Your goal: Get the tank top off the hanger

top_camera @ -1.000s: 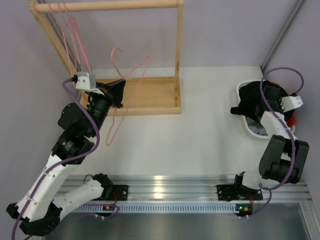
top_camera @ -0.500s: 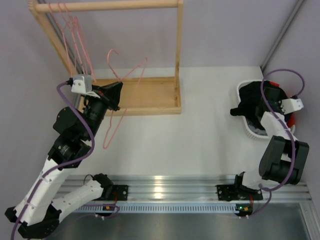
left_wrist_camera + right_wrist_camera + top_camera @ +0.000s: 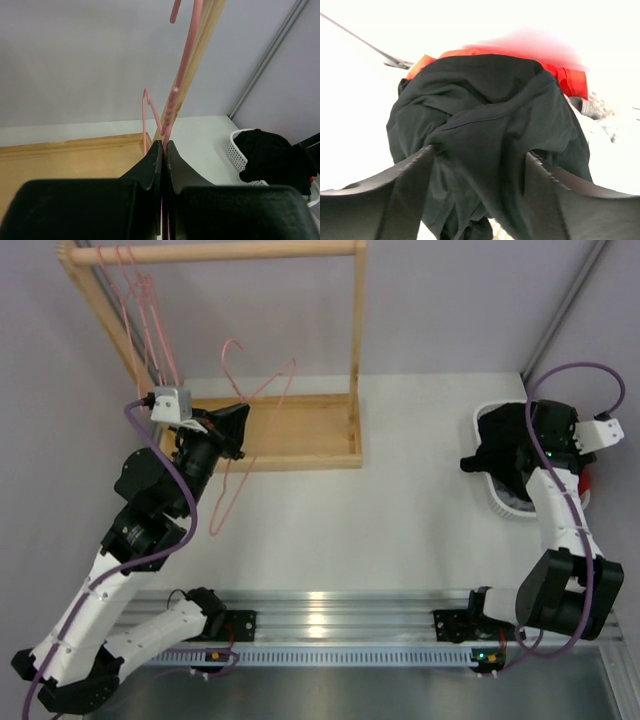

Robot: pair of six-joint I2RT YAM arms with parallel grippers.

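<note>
**Over the basket: top is off, clear out clean**

At the right edge of the table the tank top (image 3: 503, 438) lies bunched in the white basket (image 3: 497, 503), with one black fold spilling over the rim toward the table. The right gripper (image 3: 522, 443) hangs just above it with its jaws wide apart. In the wrist view the cloth sits between and under the two fingers (image 3: 405, 185), and nothing is pinched. A red garment (image 3: 565, 77) shows under the black one.

The left gripper (image 3: 238, 425) is squeezed tight on the pink hanger (image 3: 172, 100), which is bare wire with no cloth on it. It is held tilted near the wooden rack (image 3: 355, 340), hook up. More pink hangers (image 3: 140, 300) hang on the rod at the far left.

Judgement: removal looks basically done, and the step in hand is release and retreat.
- **Right arm:** go straight up with the fingers kept spread. A sideways pull could catch a strap or drag the overhanging fold out of the basket, and closing early would lift the top again.
- **Left arm:** keep the clamp firm, since thin wire can swivel in flat pads. If the hanger goes back on the rod, bring the hook in slowly and stay clear of the rack post.

Whether any cloth is snagged on a right fingertip cannot be told.
</note>
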